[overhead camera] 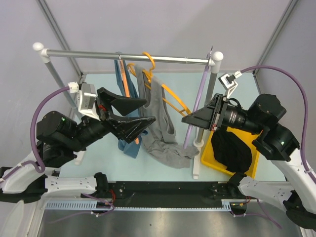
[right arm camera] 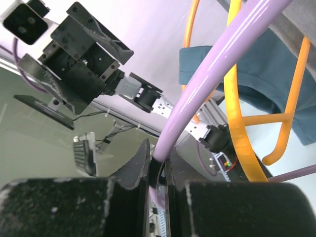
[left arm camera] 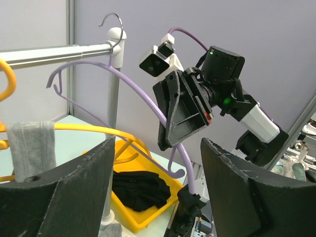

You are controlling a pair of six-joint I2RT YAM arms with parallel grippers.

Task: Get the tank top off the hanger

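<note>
A pale tabletop (overhead camera: 106, 160) closed in by grey-lilac walls is pictured with a metal clothes rail (overhead camera: 128, 56) set across its far side. The grey tank top (overhead camera: 160, 126) is seen draped on a yellow hanger (overhead camera: 174, 97) hooked over the rail, just ahead of the left gripper (overhead camera: 148, 110). That gripper's fingers are held wide apart and nothing is held between them. Whether its lower finger touches the cloth cannot be told from above. In the left wrist view, one grey strap is shown lying over the yellow hanger's arm, above the gripper's left finger. A blue garment (overhead camera: 129, 145) is hung close beside the tank top, behind and below the same gripper. The right gripper (right arm camera: 157, 168) is shown pressed together on the arm of a purple hanger (right arm camera: 212, 79), which is pinched between its two fingers. A yellow tray (overhead camera: 210, 158) with a black cloth (overhead camera: 232, 150) in it is seen below the right gripper.
</note>
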